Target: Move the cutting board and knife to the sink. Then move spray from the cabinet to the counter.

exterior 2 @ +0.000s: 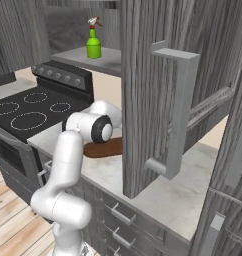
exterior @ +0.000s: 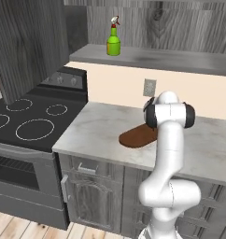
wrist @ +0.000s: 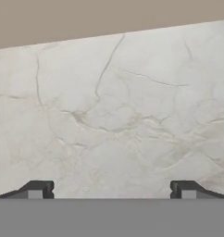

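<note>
The white arm (exterior: 168, 186) rises in front of the grey drawers (exterior: 94, 186), its elbow joint bent over the marble surface (exterior: 96, 126). Behind that joint lies the reddish-brown cutting board (exterior: 136, 137), flat on the surface, its right end hidden by the arm in the left base view; in the right base view the board (exterior 2: 105, 147) sits between the arm and an open cabinet door (exterior 2: 148, 100). In the hand view, the tool (wrist: 111, 190) points down at bare marble (wrist: 114, 115), its 2 dark fingertips (wrist: 40, 189) spread wide apart with nothing between them; a beige wall band (wrist: 109, 16) runs along the top edge of that view. To the left of the surface stands the black stovetop (exterior: 31, 116) with its white ring burners, an oven front below it. Farther back, a wall outlet (exterior: 149, 87) is set in the beige wall. Above it, the green spray bottle (exterior: 113, 43) with its red-and-white trigger head stands upright on the light grey shelf (exterior: 171, 59) of the dark wood-grain cabinet (exterior: 171, 28), well apart from the board.
</note>
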